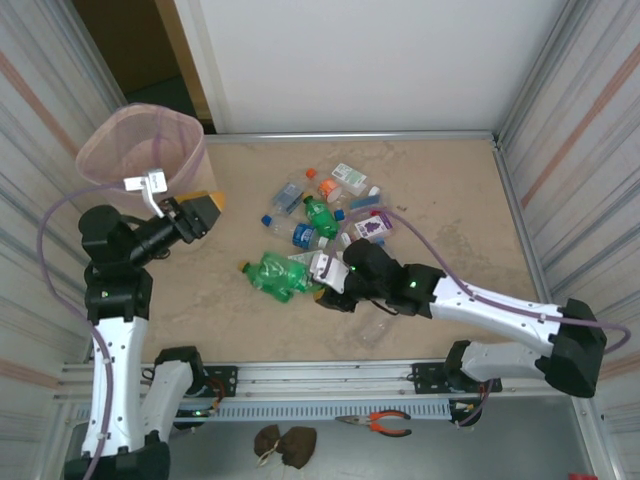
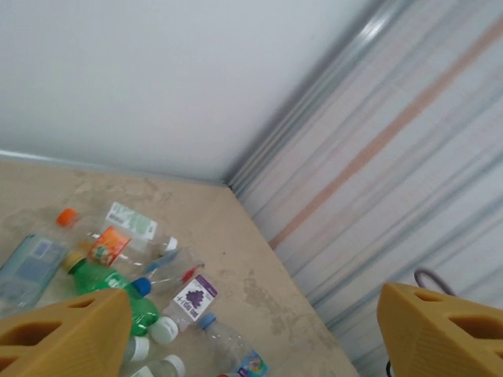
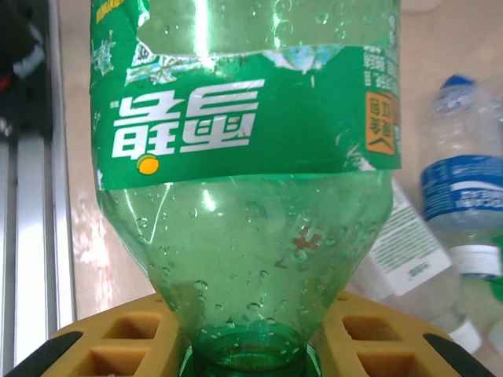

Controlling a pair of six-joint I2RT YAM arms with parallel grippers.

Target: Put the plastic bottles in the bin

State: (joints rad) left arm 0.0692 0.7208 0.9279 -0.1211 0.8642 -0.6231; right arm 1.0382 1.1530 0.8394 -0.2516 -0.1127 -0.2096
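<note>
Your right fingers (image 3: 377,338) clamp the green plastic bottle (image 3: 244,236) by its neck, your left fingers (image 2: 71,330) hang apart beside the pale-pink translucent bin (image 1: 110,150), and many more small plastic bottles (image 1: 320,213) still lie mid-tabletop (image 1: 450,210).

The bin (image 1: 140,150) stands at the far left corner of the worktop (image 1: 450,200). The left gripper (image 1: 203,213) hangs just beside the bin, to its right and toward its near side, well apart from the bottles (image 1: 320,215). Those lie in a loose heap about the middle of the worktop (several touching or overlapping). The large green bottle (image 1: 272,275) is at the heap's near left side. The right gripper (image 1: 325,272) sits at its right, jaws around its narrow end. A rail (image 1: 330,380) runs along the near edge, and pliers (image 1: 377,423) lie on the ledge in front of it.
</note>
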